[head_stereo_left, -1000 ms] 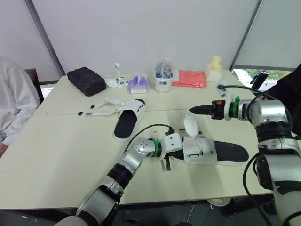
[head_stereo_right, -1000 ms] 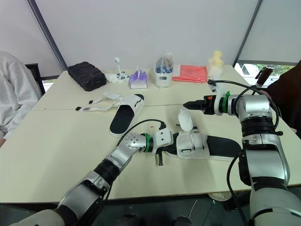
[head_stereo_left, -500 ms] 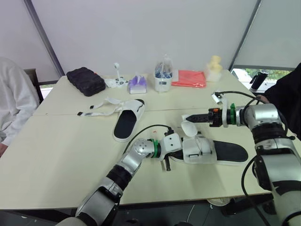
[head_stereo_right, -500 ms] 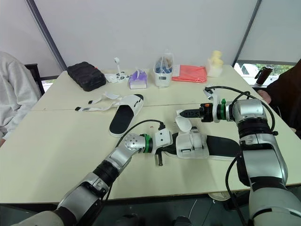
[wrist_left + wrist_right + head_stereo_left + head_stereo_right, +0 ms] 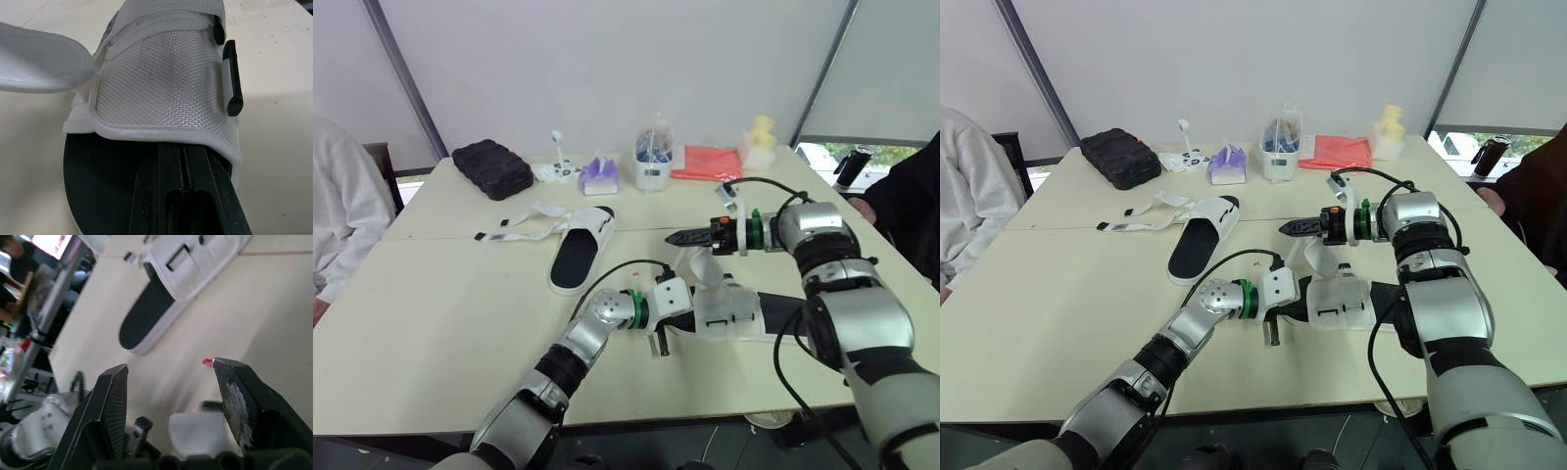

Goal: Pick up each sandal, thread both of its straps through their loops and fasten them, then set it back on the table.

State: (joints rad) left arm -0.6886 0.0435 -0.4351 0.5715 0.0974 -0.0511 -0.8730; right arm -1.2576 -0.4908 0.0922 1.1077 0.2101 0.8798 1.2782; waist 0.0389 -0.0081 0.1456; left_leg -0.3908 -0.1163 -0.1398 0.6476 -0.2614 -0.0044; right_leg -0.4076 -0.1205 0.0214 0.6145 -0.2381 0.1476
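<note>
Two pale cream tables [image 5: 431,323] stand pushed together, the seam [image 5: 460,238] between them running straight across from the left edge to the right. Behind the far edge rises a plain white wall [image 5: 607,69], crossed by two slanting grey poles, one at the left [image 5: 406,78] and one at the right [image 5: 824,69]. Low beyond the far right corner a window [image 5: 818,154] shows bright daylight and some green. A dark chair back [image 5: 1013,152] stands off the far left corner. The light is soft and even. Under the near edge the floor [image 5: 372,455] looks dark.
</note>
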